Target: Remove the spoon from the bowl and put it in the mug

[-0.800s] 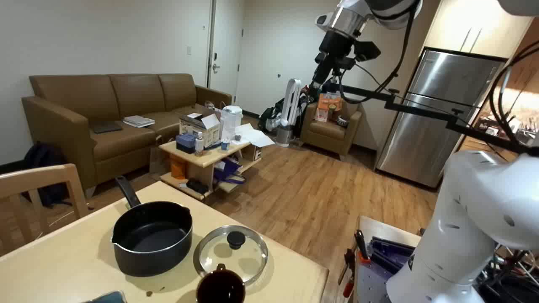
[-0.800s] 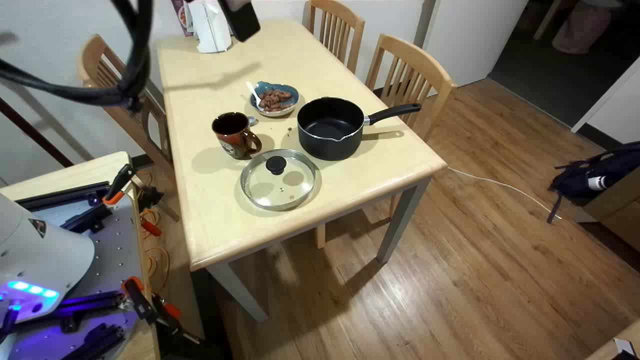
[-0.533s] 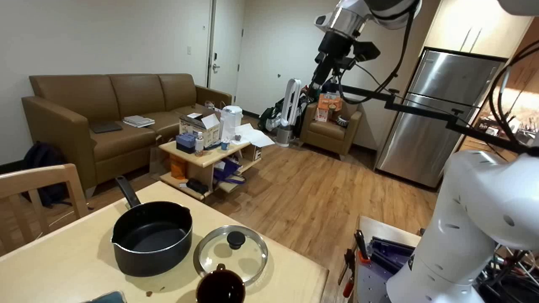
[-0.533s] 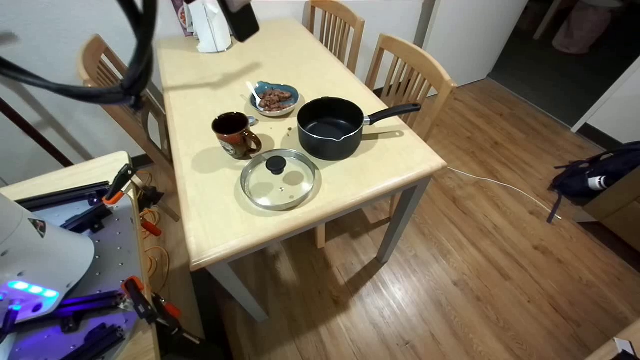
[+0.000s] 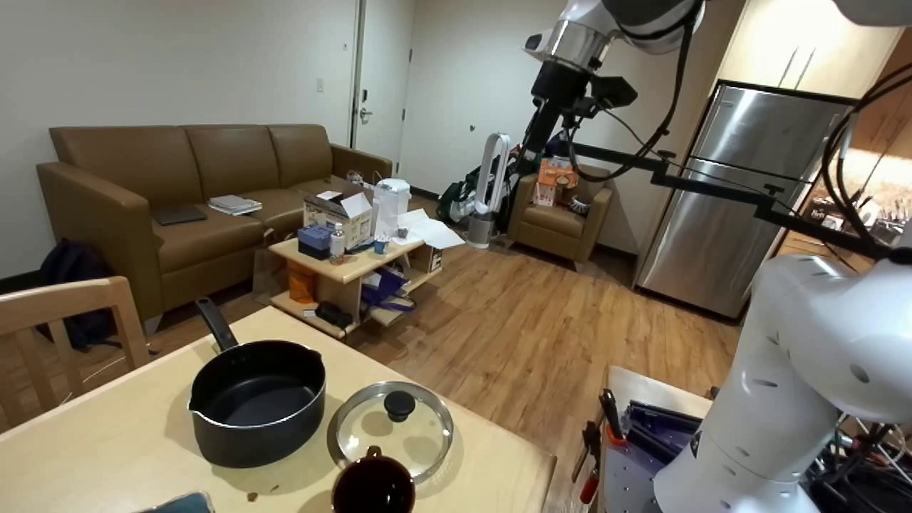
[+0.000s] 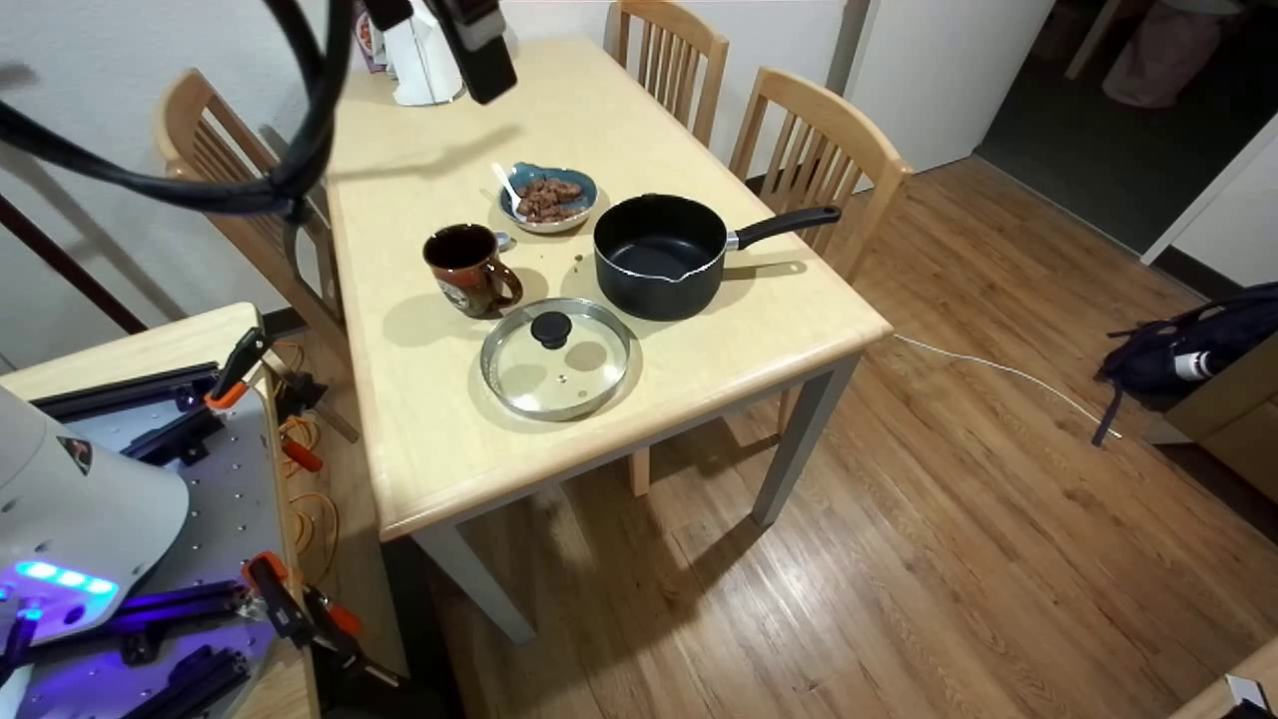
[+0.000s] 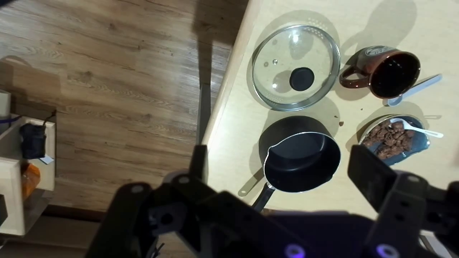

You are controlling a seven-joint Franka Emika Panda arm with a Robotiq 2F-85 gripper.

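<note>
The claw [image 7: 278, 154] hangs well above the table [image 7: 236, 132], its fingers [image 7: 198, 161] spread wide with nothing held between them. Straight past that gap in the wrist view, well apart from the claw, sits a dark saucepan [image 7: 300, 154] with no spoon showing in it.

Off to the side, past the finger at the right of the wrist view, is the blue bowl [image 7: 417, 146]; the finger hides a little of its edge. The spoon [image 7: 417, 128] rests there, its head among brown pieces [image 7: 391, 141] of food and its handle jutting over the rim.

Farther from the claw, beyond the saucepan, lies the glass lid [image 7: 302, 77]. Beyond the bowl stands the mug [image 7: 391, 70], upright, no spoon visible inside. A second spoon [image 7: 417, 88] lies just beside the mug; whether the two touch is not clear.

Judging by this, none of the task is done. Left to do: bring the claw down to the handle, grip it, lift the spoon clear of the food, carry it outward to the mug and release it inside. The loose second spoon is probably not the one meant.
</note>
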